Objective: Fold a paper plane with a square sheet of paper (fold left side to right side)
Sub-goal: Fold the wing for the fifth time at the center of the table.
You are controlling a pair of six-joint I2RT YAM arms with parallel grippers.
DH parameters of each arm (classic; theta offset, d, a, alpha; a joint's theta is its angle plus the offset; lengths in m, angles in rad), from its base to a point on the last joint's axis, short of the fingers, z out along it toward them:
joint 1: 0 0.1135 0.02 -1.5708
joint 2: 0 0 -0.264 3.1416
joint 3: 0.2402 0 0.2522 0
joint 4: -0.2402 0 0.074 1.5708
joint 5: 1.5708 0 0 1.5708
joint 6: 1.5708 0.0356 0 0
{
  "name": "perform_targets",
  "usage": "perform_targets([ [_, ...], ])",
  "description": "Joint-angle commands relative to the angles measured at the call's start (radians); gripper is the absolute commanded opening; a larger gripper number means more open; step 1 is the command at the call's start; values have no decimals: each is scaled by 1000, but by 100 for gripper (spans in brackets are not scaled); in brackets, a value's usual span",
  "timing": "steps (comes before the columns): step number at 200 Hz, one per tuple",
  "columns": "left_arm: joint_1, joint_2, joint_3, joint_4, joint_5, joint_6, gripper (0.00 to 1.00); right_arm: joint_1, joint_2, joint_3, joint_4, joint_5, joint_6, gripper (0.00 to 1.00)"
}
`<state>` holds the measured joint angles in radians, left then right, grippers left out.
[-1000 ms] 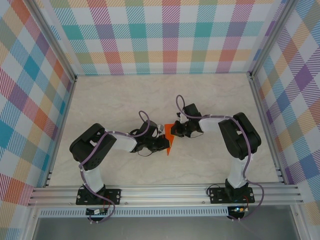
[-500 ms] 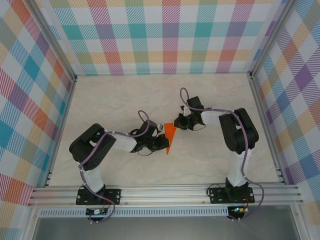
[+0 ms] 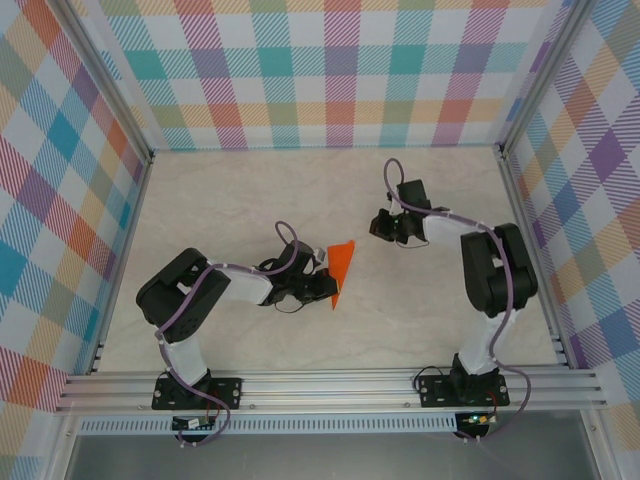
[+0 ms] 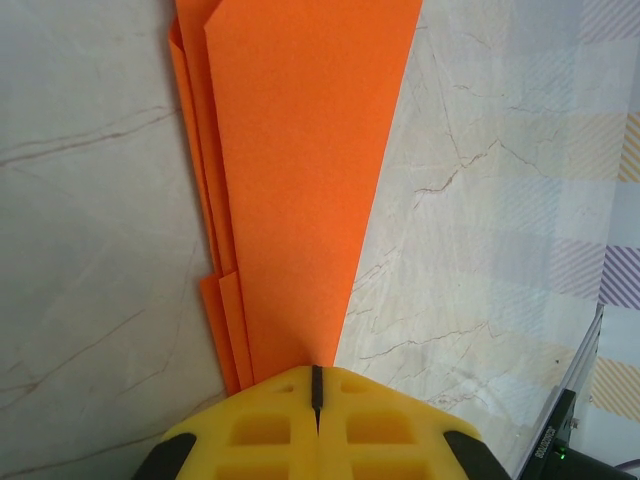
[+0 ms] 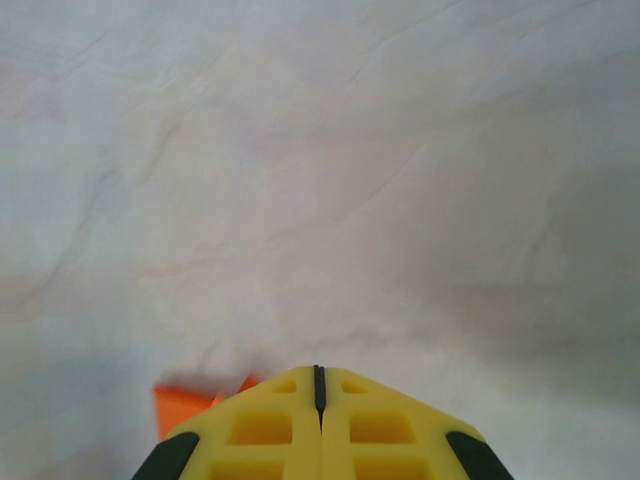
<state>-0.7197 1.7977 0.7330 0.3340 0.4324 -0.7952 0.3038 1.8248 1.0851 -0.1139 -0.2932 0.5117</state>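
Observation:
The orange paper plane (image 3: pixel 342 268) lies mid-table as a narrow layered dart, its wide end lifting toward the back. In the left wrist view the paper plane (image 4: pixel 300 170) widens away from my left gripper (image 4: pixel 316 372), whose jaws are shut with the narrow end running under the fingertips. From above, the left gripper (image 3: pixel 326 289) sits at the dart's near left edge. My right gripper (image 3: pixel 383 227) hovers off to the right and back, apart from the paper, shut with nothing in it. Past the right gripper (image 5: pixel 318 372), a corner of the paper plane (image 5: pixel 185 405) peeks at lower left.
The marble tabletop (image 3: pixel 230 210) is bounded by aluminium rails and plaid walls. A rail (image 3: pixel 330 385) runs along the near edge by the arm bases. Bare room lies at the back and the far right.
The right gripper has pulled off the paper and moved right and toward the back. The paper's wide end has sprung up slightly. The left gripper has stayed put.

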Motion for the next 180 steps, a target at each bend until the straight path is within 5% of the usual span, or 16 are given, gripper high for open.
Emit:
perform_targets([
  [1,-9,28,-49,-213,-51,11,0,61,-109,-113,62,-73,40,1],
  [74,-9,15,-49,-208,-41,16,0,172,3,-151,229,-154,144,1],
  [180,-9,-150,-1,-247,5,93,4,178,113,-86,6,-46,104,1],
])
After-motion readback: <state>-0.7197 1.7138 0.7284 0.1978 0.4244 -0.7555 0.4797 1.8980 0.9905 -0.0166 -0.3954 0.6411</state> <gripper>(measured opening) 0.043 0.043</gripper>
